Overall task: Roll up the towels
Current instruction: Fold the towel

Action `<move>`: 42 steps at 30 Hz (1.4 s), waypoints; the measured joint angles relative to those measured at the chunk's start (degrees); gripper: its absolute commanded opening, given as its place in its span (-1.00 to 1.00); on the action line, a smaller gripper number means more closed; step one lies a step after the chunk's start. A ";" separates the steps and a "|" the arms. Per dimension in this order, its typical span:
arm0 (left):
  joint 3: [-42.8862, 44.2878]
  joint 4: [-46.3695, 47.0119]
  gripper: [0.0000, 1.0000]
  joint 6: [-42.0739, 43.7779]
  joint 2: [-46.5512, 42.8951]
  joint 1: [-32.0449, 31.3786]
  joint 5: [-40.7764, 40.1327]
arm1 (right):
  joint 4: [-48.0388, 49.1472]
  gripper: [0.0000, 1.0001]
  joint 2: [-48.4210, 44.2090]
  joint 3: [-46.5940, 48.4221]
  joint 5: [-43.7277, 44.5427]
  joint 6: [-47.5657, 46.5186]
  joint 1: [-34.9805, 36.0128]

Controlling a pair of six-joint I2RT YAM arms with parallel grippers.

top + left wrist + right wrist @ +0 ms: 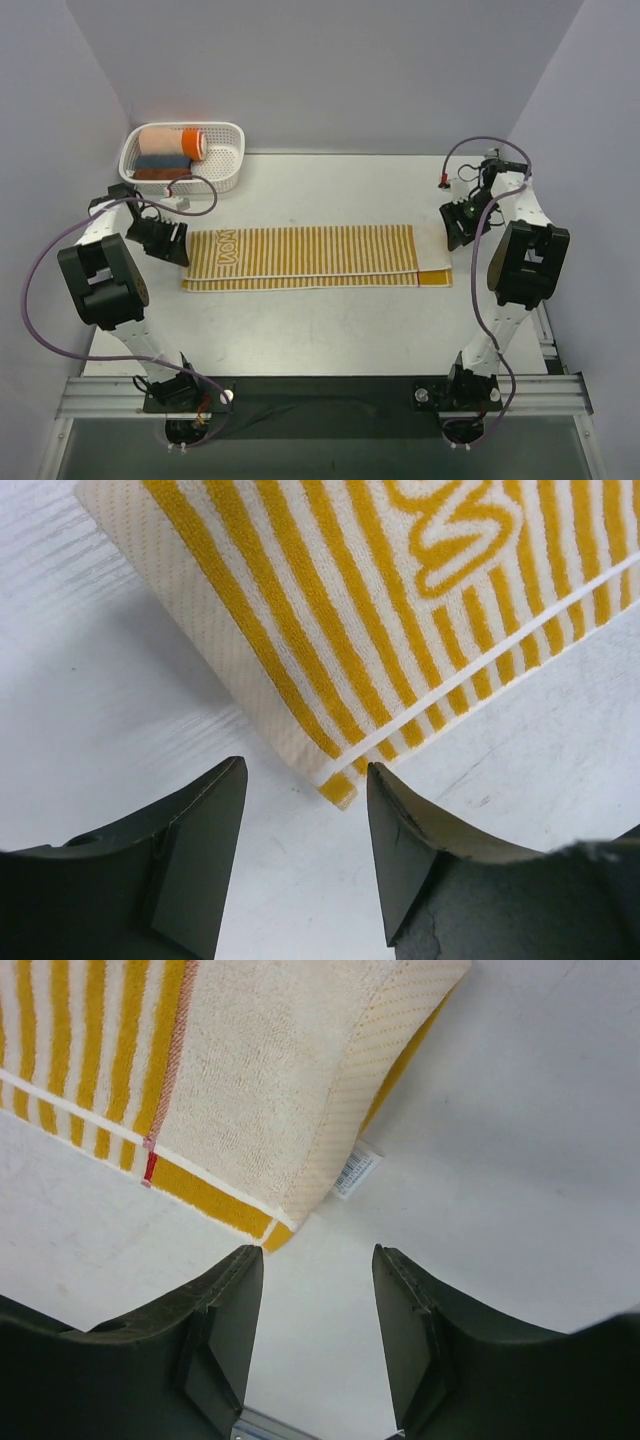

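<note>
At table (330, 330) centre the striped towel (310, 256) lay flat, folded lengthwise. At its nine o'clock end the left gripper (307, 780) and at three o'clock the right gripper (318, 1260) stood parted, grasping nothing.

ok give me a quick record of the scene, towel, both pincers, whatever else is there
striped towel: folded lengthwise, flat on the table, not yet rolled
left pincer: open, at the towel's lettered end, gripping nothing
right pincer: open, at the tagged end, gripping nothing
basket: far left corner, holds rolled towels
</note>
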 measured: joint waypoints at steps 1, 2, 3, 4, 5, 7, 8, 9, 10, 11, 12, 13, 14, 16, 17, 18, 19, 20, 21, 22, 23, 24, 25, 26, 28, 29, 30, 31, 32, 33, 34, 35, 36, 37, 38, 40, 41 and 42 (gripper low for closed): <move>0.02 -0.44 0.23 1.62 -0.63 0.00 0.04 | 0.00 -0.10 -1.11 -0.35 -0.02 -1.27 0.04; 0.04 -0.85 0.23 3.45 -1.20 0.00 0.09 | 0.00 -0.12 -2.16 -0.68 0.02 -2.82 0.20; 0.07 -1.20 0.24 5.11 -1.70 0.00 0.13 | -0.02 -0.15 -3.10 -0.92 0.09 -4.24 0.37; 0.07 -1.46 0.24 6.75 -2.12 0.00 0.15 | 0.26 -0.20 -4.00 -1.38 0.28 -5.77 0.72; 0.07 -1.73 0.25 8.39 -2.43 0.00 0.17 | 0.74 -0.22 -4.90 -2.45 0.81 -7.69 1.18; 0.09 -2.19 0.33 11.67 -2.62 -0.02 0.17 | 1.64 -0.24 -6.47 -4.59 1.95 -10.51 2.67; 0.09 -2.38 0.36 13.31 -2.62 -0.02 0.20 | 2.25 -0.24 -7.13 -6.14 2.62 -12.07 3.58; 0.09 -2.62 0.37 14.73 -2.60 -0.04 0.20 | 2.95 -0.24 -7.61 -7.87 3.39 -13.68 4.66; 0.09 -2.93 0.38 16.28 -2.62 -0.11 0.20 | 3.63 -0.22 -7.93 -9.55 4.13 -15.21 5.75; 0.09 -3.15 0.53 17.35 -2.62 -0.15 0.22 | 4.46 -0.21 -8.13 -11.26 4.76 -16.57 6.67; 0.09 -3.50 0.54 18.97 -2.62 -0.15 0.24 | 5.53 -0.19 -8.31 -13.09 5.53 -17.81 7.54; 0.07 -3.76 0.54 20.15 -2.62 -0.22 0.28 | 6.43 -0.13 -8.48 -14.86 6.05 -18.99 8.57; 0.07 -3.98 0.54 21.24 -2.64 -0.35 0.33 | 7.28 -0.10 -8.66 -16.63 6.58 -19.98 9.46; -0.13 -4.22 0.55 23.15 -2.84 -0.42 0.35 | 8.61 -0.09 -9.18 -19.67 7.61 -21.73 10.64; -0.35 -4.24 0.55 24.04 -3.04 -0.42 0.39 | 9.31 -0.09 -9.51 -20.81 8.41 -22.40 11.17; -0.66 -4.31 0.56 24.76 -3.30 -0.44 0.42 | 10.12 -0.09 -9.86 -21.77 9.05 -23.02 11.58; -1.03 -4.42 0.56 25.49 -3.61 -0.48 0.42 | 11.02 -0.09 -10.19 -22.60 9.77 -23.63 11.93; -1.36 -4.55 0.57 26.14 -3.87 -0.52 0.44 | 11.80 -0.10 -10.45 -23.21 10.40 -24.17 12.24; -1.70 -4.66 0.57 26.77 -4.07 -0.57 0.44 | 12.85 -0.12 -10.67 -23.80 11.15 -24.87 12.68; -1.97 -4.70 0.57 27.45 -4.35 -0.74 0.44 | 13.79 -0.17 -10.73 -24.30 11.87 -25.33 12.94; -2.12 -4.87 0.57 28.04 -4.46 -0.81 0.42 | 14.78 -0.20 -10.73 -24.79 12.46 -25.83 13.22; -2.34 -4.85 0.57 28.70 -4.59 -0.90 0.44 | 15.85 -0.24 -10.73 -25.27 13.09 -26.23 13.44; -2.62 -4.85 0.57 29.33 -4.76 -1.05 0.42 | 16.68 -0.29 -10.73 -25.66 13.62 -26.51 13.60; -2.97 -4.87 0.57 30.12 -4.96 -1.18 0.44 | 17.29 -0.31 -10.73 -25.83 14.14 -26.69 13.68; -3.76 -4.92 0.55 31.50 -5.46 -1.60 0.42 | 18.62 -0.35 -10.73 -25.86 14.93 -26.93 14.05; -4.04 -4.98 0.55 32.06 -5.66 -1.81 0.42 | 19.23 -0.35 -10.73 -25.86 15.26 -27.06 14.34; -4.15 -5.05 0.55 32.57 -5.75 -1.99 0.42 | 19.76 -0.35 -10.73 -25.86 15.54 -27.28 14.53; -4.17 -5.05 0.54 33.09 -5.79 -2.21 0.42 | 20.13 -0.29 -10.73 -25.88 15.85 -27.61 14.71; -4.17 -5.01 0.54 33.44 -5.79 -2.29 0.44 | 20.50 -0.25 -10.78 -25.97 16.04 -27.87 14.88; -4.17 -5.03 0.54 33.70 -5.79 -2.47 0.44 | 20.94 -0.22 -10.84 -26.23 16.33 -28.20 15.06; -4.17 -5.03 0.54 33.97 -5.79 -2.62 0.44 | 21.29 -0.19 -10.97 -26.69 16.44 -28.61 15.34; -4.17 -5.03 0.53 34.18 -5.79 -2.67 0.44 | 21.46 -0.18 -11.17 -27.19 16.52 -29.05 15.54; -4.17 -5.03 0.53 34.38 -5.79 -2.73 0.46 | 21.57 -0.17 -11.39 -27.78 16.55 -29.46 15.82; -4.17 -5.03 0.53 34.56 -5.79 -2.78 0.46 | 21.53 -0.17 -11.65 -28.28 16.61 -29.79 16.06; -4.17 -5.03 0.53 34.62 -5.79 -2.86 0.46 | 21.53 -0.17 -11.91 -28.74 16.68 -30.10 16.22; -4.17 -5.03 0.53 34.77 -5.79 -2.95 0.50 | 21.70 -0.15 -12.57 -29.64 16.70 -30.97 16.50; -4.17 -5.03 0.53 34.80 -5.79 -2.97 0.55 | 21.90 -0.15 -13.03 -30.25 16.68 -31.43 16.59; -4.17 -5.03 0.53 34.82 -5.79 -2.97 0.59 | 22.36 -0.15 -13.51 -30.88 16.74 -31.78 16.72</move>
